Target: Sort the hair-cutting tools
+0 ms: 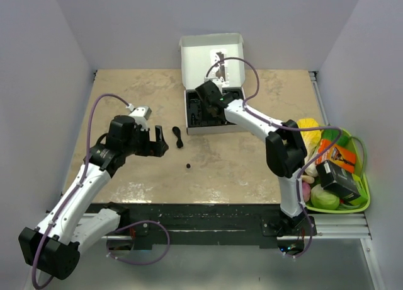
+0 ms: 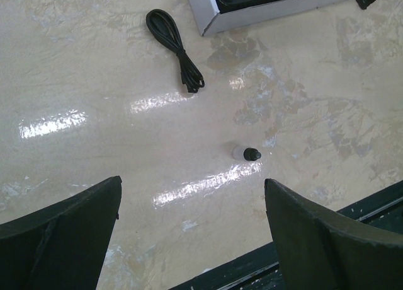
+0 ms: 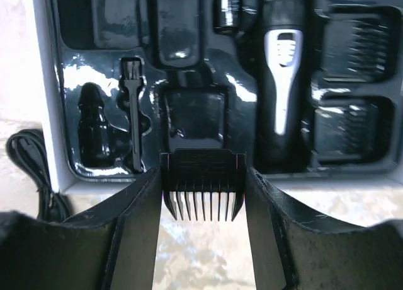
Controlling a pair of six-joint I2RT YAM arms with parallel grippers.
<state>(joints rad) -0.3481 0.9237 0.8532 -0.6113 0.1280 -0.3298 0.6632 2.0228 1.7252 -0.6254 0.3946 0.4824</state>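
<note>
My right gripper is shut on a black square comb guard, teeth pointing down, just above the near edge of the open white box. The box's black tray holds the black-and-silver clipper, a thin brush and other guards. In the top view this gripper hangs over the tray. My left gripper is open and empty above the table. The coiled black cord and a tiny bottle with a black cap lie ahead of it, also shown in the top view as the cord and the round bit.
A green basket at the right edge holds colourful toy vegetables and a small black box. The box's front corner shows in the left wrist view. The black table rail runs along the near edge.
</note>
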